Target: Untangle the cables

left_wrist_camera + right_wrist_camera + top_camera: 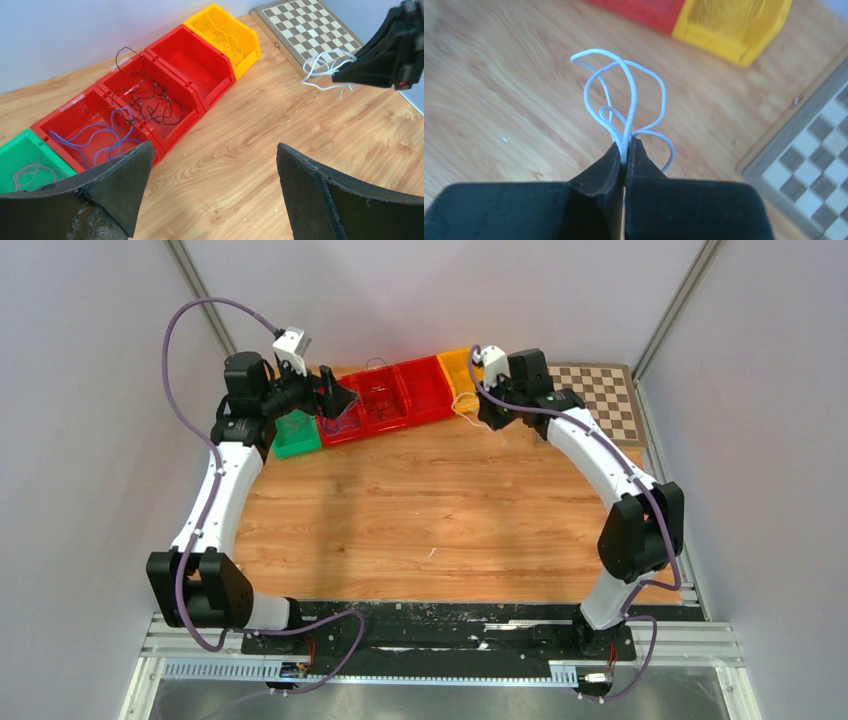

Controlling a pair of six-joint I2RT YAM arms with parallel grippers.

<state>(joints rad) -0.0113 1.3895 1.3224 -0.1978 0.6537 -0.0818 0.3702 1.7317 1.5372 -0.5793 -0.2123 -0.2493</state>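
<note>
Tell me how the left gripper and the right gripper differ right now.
The left gripper has its jaws spread wide and holds nothing; the right gripper has its jaws closed on a looped white cable. The left is by the red plastic bins; the right is by the yellow plastic bin. Both are black.

The broad middle of the wooden table [420, 510] lay free between the two arms, bare wood from the near edge up to the bins. Along the far edge a green bin [296, 435], three red bins [385, 400] and a yellow bin [458, 368] stood touching side by side and closed that side. The chessboard [600, 400] lay flat in the far right corner. The left gripper [212, 190] hung over the left end of the row, jaws wide apart, bare wood showing between them. The right gripper [625, 155], pinched on the white cable [624, 95], hung just in front of the yellow bin, its loops dangling at the bin's front edge. Grey walls [760, 490] hemmed both sides.
</note>
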